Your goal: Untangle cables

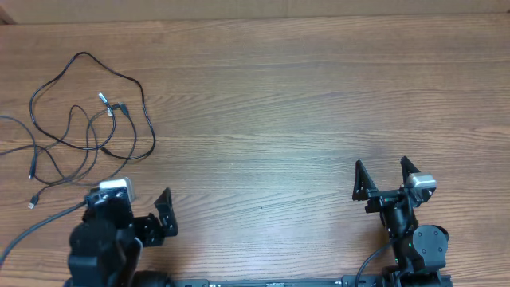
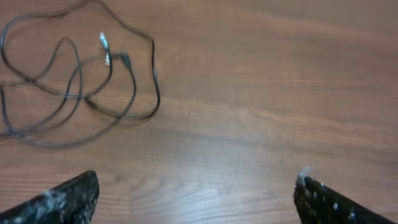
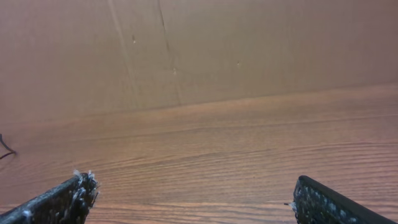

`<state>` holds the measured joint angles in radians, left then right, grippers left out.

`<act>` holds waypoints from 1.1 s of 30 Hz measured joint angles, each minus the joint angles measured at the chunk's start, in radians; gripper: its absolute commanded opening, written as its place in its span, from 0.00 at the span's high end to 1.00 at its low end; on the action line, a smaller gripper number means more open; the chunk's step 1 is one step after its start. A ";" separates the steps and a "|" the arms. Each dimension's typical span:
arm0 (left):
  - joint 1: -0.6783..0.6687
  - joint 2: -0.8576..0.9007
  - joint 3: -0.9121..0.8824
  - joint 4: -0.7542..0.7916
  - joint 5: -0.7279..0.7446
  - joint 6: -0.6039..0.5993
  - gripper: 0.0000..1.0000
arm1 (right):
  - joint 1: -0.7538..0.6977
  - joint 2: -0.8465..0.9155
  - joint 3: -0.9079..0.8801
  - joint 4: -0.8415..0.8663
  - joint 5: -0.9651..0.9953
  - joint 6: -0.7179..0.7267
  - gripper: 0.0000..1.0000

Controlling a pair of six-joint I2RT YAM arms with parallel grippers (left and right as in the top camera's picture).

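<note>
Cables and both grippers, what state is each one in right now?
cables: tangled in loose overlapping loops, lying on the table, not held.
left gripper: open, empty, short of the cables.
right gripper: open, empty, well away from the cables.

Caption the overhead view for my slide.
Tangled cables lie far left on the wooden table; left end effector and right end effector open, empty.
</note>
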<state>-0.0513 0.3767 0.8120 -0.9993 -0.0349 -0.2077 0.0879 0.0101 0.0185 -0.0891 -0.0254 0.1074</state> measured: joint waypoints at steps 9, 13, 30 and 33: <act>0.000 -0.214 -0.348 0.374 -0.005 0.001 0.00 | 0.000 0.000 0.000 -0.001 0.000 0.000 0.00; 0.000 -0.313 -0.481 0.510 -0.003 0.001 0.00 | 0.000 0.000 0.000 0.000 0.000 0.000 0.00; 0.000 -0.365 -0.801 1.124 0.035 0.196 0.01 | 0.000 0.000 0.000 0.000 0.000 0.000 0.00; 0.000 -0.365 -0.802 1.081 0.059 0.242 0.01 | 0.000 0.000 0.000 -0.001 0.000 0.000 0.00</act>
<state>-0.0513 0.0113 0.0097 0.0814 0.0242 0.0341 0.0879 0.0101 0.0185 -0.0898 -0.0254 0.1074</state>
